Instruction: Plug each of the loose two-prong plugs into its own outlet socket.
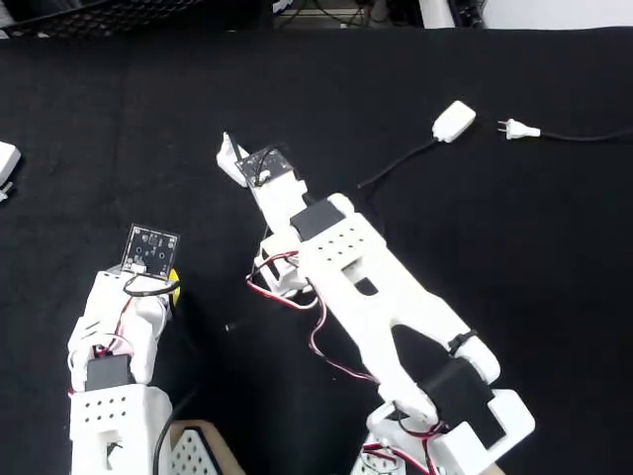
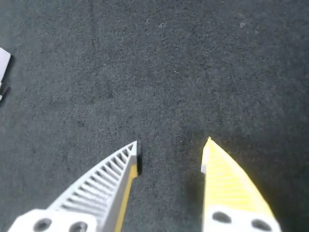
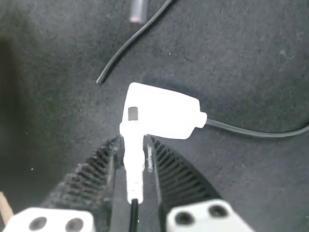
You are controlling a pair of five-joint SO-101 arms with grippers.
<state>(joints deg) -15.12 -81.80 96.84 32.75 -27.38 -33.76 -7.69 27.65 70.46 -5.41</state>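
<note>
Right wrist view shows right hand (image 3: 134,141) clamped on plug (image 3: 134,166); left hand (image 2: 172,141) apart.

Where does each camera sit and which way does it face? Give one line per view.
High view: fixed overhead, looking down at the black cloth table; both white arms show.
Left wrist view: on left arm, facing cloth past the open left gripper.
Right wrist view: on right arm, facing right gripper shut on a white plastic plug at a white socket block.
Shared: right gripper, in high view too.
</note>
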